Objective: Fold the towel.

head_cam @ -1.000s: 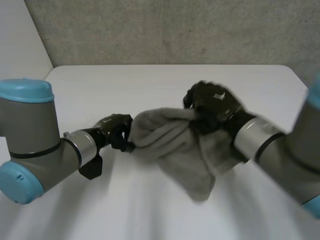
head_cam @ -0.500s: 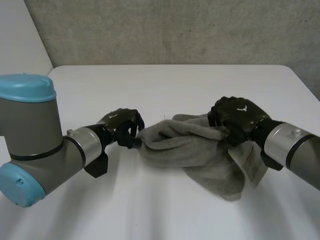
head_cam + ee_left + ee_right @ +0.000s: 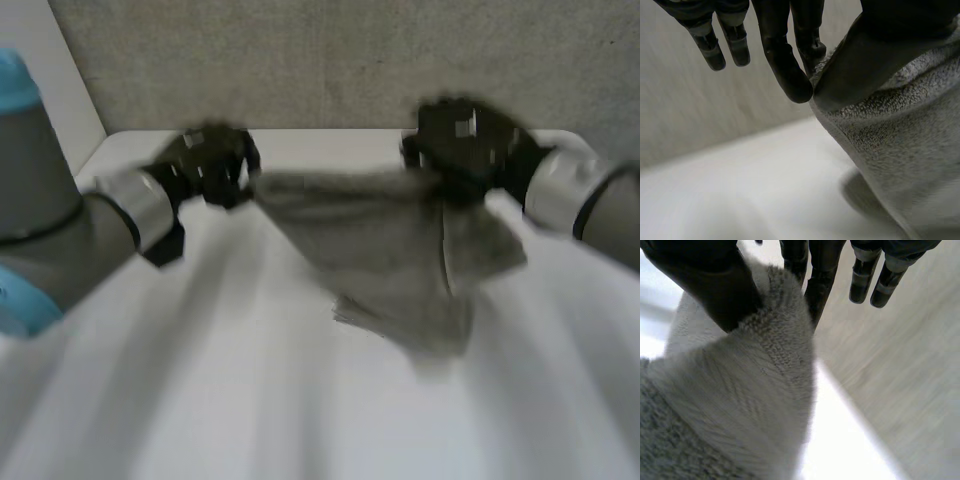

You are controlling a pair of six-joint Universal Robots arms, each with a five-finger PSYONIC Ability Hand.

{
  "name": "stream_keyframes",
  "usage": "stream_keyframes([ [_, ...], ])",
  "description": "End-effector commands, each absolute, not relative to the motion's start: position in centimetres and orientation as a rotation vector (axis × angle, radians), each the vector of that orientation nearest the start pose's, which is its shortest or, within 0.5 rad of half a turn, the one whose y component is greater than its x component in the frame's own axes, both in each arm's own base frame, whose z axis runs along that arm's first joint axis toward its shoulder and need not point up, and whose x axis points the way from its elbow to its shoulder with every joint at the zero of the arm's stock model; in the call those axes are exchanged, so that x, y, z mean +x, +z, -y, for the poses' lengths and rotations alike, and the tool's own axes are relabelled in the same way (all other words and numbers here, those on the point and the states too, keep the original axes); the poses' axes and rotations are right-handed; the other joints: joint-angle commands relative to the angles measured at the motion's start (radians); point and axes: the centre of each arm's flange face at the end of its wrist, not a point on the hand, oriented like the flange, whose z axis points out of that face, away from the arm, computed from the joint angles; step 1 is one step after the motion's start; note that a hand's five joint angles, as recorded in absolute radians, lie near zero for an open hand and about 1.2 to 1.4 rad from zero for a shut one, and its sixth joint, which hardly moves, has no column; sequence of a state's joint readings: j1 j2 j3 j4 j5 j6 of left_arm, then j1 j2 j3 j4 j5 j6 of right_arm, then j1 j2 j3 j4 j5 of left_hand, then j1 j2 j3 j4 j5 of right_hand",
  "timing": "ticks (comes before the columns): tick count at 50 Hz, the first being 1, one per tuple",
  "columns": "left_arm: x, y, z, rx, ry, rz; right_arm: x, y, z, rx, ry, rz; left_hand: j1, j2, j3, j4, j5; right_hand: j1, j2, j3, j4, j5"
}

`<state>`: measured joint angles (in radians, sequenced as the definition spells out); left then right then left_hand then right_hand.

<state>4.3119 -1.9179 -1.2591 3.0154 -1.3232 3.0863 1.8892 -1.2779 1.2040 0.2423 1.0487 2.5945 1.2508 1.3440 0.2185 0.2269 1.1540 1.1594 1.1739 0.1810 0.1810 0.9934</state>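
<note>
Though taut on top, the grey towel (image 3: 390,250) droops crumpled.

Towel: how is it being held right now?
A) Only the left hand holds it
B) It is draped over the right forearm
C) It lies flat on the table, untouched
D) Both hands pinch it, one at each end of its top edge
D: the left hand and the right hand each pinch one end of the towel between thumb and fingers, and the cloth hangs between them.

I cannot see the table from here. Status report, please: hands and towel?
Left hand pinching towel, one top corner. Right hand pinching the other. Towel stretched between them, rest hanging toward white table.
</note>
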Motion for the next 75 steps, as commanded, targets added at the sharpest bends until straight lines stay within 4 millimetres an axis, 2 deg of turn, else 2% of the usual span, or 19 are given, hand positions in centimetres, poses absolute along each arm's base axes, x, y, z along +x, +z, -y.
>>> stream_keyframes([
  [1,-28.2,36.3,29.0,0.694,-2.632,-2.350,30.2,38.6,27.1,-1.271,-2.195,-1.365,0.145,0.052,-0.044,-0.052,0.068,-0.032,-0.047,-0.007,-0.006,-0.041],
  [2,-27.8,38.7,28.2,0.658,-2.726,-2.274,30.3,39.8,26.5,-1.212,-2.241,-1.287,0.145,0.052,-0.044,-0.052,0.068,-0.029,-0.044,-0.007,-0.006,-0.038],
  [3,-27.8,38.7,28.1,0.658,-2.727,-2.273,30.3,39.8,26.5,-1.211,-2.241,-1.286,0.145,0.052,-0.044,-0.052,0.068,-0.029,-0.044,-0.007,-0.006,-0.038],
  [5,-27.1,41.8,26.2,0.622,-2.899,-2.129,29.6,40.8,25.0,-1.104,-2.264,-1.182,0.145,0.052,-0.044,-0.052,0.068,-0.041,-0.055,-0.007,-0.006,-0.049],
  [9,-26.6,42.5,25.1,0.614,-3.000,-2.027,29.4,39.6,24.1,-1.061,-2.222,-1.157,0.145,0.052,-0.044,-0.052,0.068,-0.129,-0.144,-0.007,-0.006,-0.138],
  [11,-26.5,41.9,24.7,0.622,-3.008,-2.014,29.0,36.5,24.3,-1.078,-2.136,-1.246,0.145,0.052,-0.044,-0.052,0.068,-0.220,-0.234,-0.007,-0.006,-0.228],
  [14,-26.6,39.7,24.3,0.672,-2.968,-2.075,28.7,35.2,24.4,-1.092,-2.104,-1.292,0.145,0.052,-0.044,-0.052,0.068,-0.238,-0.252,-0.007,-0.006,-0.246],
  [16,-26.9,36.2,24.0,0.748,-2.846,-2.240,27.9,32.4,24.7,-1.132,-2.054,-1.380,0.145,0.052,-0.044,-0.052,0.068,-0.241,-0.255,-0.007,-0.006,-0.249],
  [19,-27.0,34.1,23.9,0.777,-2.767,-2.329,27.1,30.0,24.9,-1.179,-2.022,-1.459,0.145,0.052,-0.044,-0.052,0.068,-0.232,-0.246,-0.007,-0.006,-0.240],
  [21,-27.0,29.3,23.5,0.828,-2.564,-2.520,26.6,28.5,25.0,-1.203,-1.989,-1.516,0.145,0.052,-0.044,-0.052,0.068,-0.232,-0.246,-0.007,-0.006,-0.240],
  [24,-26.9,26.6,23.3,0.852,-2.434,-2.612,26.0,25.5,25.3,-1.246,-1.913,-1.628,0.145,0.052,-0.044,-0.052,0.068,-0.235,-0.249,-0.007,-0.006,-0.243],
  [26,-26.7,22.4,22.6,0.936,-2.207,-2.703,25.7,24.3,25.4,-1.265,-1.883,-1.674,0.145,0.052,-0.044,-0.052,0.068,-0.249,-0.264,-0.007,-0.006,-0.258],
  [27,-26.7,22.3,22.6,0.937,-2.206,-2.704,25.5,23.3,25.4,-1.275,-1.846,-1.716,0.145,0.052,-0.044,-0.052,0.068,-0.290,-0.305,-0.007,-0.006,-0.299],
  [29,-26.7,20.9,22.2,0.982,-2.118,-2.723,25.4,22.6,25.1,-1.278,-1.801,-1.752,0.005,-0.088,-0.044,-0.052,-0.073,-0.395,-0.410,-0.007,-0.006,-0.404],
  [31,-26.4,18.8,21.6,1.052,-1.971,-2.750,25.4,22.2,24.7,-1.275,-1.759,-1.776,-0.498,-0.591,-0.044,-0.052,-0.576,-0.599,-0.613,-0.007,-0.006,-0.607],
  [33,-26.3,18.3,21.4,1.069,-1.918,-2.761,25.4,21.7,24.1,-1.252,-1.690,-1.828,-0.610,-0.704,-0.044,-0.052,-0.688,-0.947,-0.961,-0.007,-0.006,-0.955],
  [44,-25.4,19.6,21.8,0.970,-1.913,-2.676,27.3,21.1,24.2,-1.067,-1.564,-1.894,-0.750,-0.843,-0.044,-0.052,-0.827,-0.985,-0.999,-0.007,-0.006,-0.993],
  [58,-25.7,22.7,22.4,0.960,-2.067,-2.566,31.2,19.5,27.1,-1.133,-1.493,-1.832,-0.964,-1.057,-0.044,-0.052,-1.042,-0.985,-0.999,-0.007,-0.006,-0.993],
  [75,-27.7,19.1,24.9,1.275,-1.902,-2.385,34.0,15.0,29.1,-1.672,-1.514,-1.665,-1.020,-1.113,-0.044,-0.052,-1.097,-0.985,-0.999,-0.007,-0.006,-0.993],
])
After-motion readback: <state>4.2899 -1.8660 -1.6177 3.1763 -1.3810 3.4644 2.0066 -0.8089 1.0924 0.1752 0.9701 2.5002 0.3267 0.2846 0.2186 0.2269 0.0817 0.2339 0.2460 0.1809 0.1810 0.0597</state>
